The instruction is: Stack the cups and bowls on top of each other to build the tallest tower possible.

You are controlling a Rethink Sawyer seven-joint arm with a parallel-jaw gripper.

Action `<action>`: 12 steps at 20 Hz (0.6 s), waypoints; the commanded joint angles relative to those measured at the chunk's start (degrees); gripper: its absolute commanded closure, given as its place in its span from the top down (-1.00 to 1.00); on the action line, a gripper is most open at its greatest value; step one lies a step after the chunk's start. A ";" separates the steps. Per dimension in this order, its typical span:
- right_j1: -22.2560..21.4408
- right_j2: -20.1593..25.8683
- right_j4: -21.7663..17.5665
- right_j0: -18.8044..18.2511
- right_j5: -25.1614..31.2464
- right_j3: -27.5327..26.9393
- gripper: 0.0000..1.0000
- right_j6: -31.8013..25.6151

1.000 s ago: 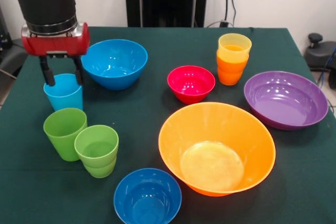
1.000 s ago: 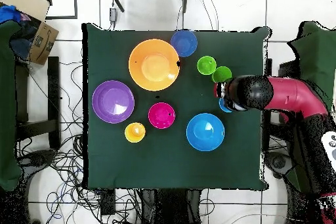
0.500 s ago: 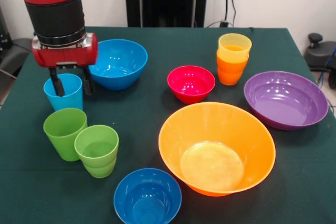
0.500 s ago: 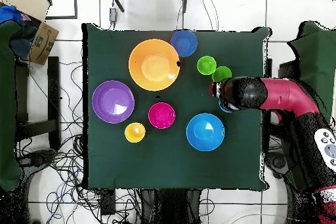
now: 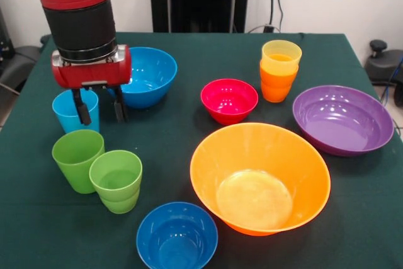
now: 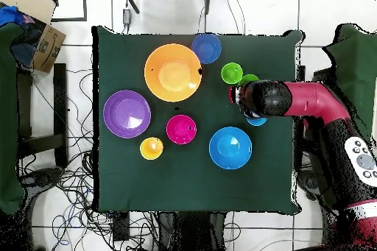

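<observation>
My gripper (image 5: 99,115) hangs open and empty over the cloth, just right of the light blue cup (image 5: 68,110); its left finger overlaps the cup's right edge. Behind it sits a blue bowl (image 5: 151,74). Two lime green cups (image 5: 77,159) (image 5: 116,181) stand in front of it. A yellow cup sits nested in the orange cup (image 5: 277,86), forming a short tower at the back right. Also on the table are the red bowl (image 5: 228,99), the purple bowl (image 5: 343,118), the big orange bowl (image 5: 259,177) and a small blue bowl (image 5: 177,236). From overhead the arm (image 6: 266,99) covers the gripper.
The green-clothed table (image 5: 189,137) carries everything. In the overhead view a cardboard box (image 6: 40,31) lies off the table at the top left, with cables on the floor around it.
The gripper has slid to the picture's right in the front view, from straddling the light blue cup to beside it. The cup has stayed on the table.
</observation>
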 commanded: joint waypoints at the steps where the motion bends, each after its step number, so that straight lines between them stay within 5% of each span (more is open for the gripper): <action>1: 2.10 2.21 -5.69 1.96 -0.05 -3.82 1.00 -19.72; 12: 4.32 1.41 -10.57 0.85 -2.73 -4.72 1.00 -20.03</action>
